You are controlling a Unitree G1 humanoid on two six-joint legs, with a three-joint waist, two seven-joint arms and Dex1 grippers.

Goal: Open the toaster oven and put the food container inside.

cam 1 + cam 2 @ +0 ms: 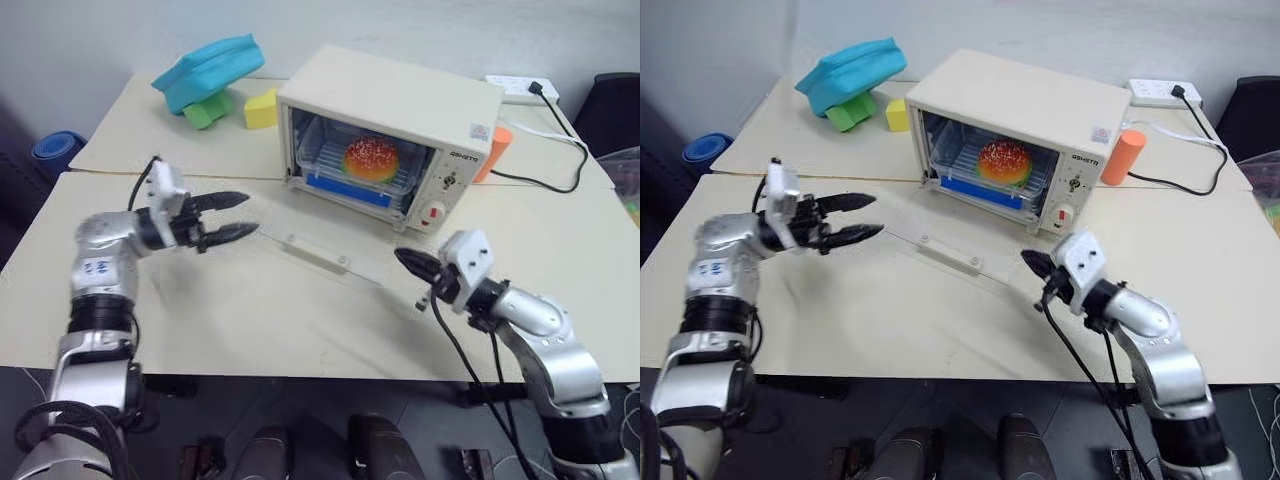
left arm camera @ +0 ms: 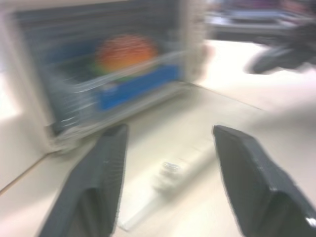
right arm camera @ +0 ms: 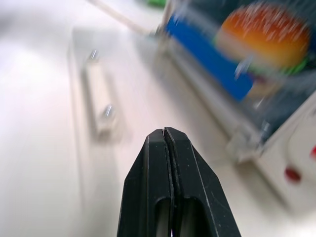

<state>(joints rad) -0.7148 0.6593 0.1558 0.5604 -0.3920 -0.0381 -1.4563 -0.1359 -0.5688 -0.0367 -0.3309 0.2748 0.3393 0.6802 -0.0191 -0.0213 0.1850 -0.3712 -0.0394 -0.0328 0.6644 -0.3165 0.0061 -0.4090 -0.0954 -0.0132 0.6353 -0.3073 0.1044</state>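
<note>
Food container [image 1: 362, 165], clear plastic box w/ blue clip, inside boxy toaster oven [image 1: 400, 105]; left tool [image 1: 232, 217] released, right tool [image 1: 404, 259] clenched.

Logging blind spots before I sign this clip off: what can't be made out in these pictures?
- Food container in the toaster oven: its side clips, blurred in both wrist views, too small in the eye views.
- Knob markings: too small, eye views.
- Blue object beside the table: partly hidden by the table edge.
- Dark thing: cut off by the right edge.
</note>
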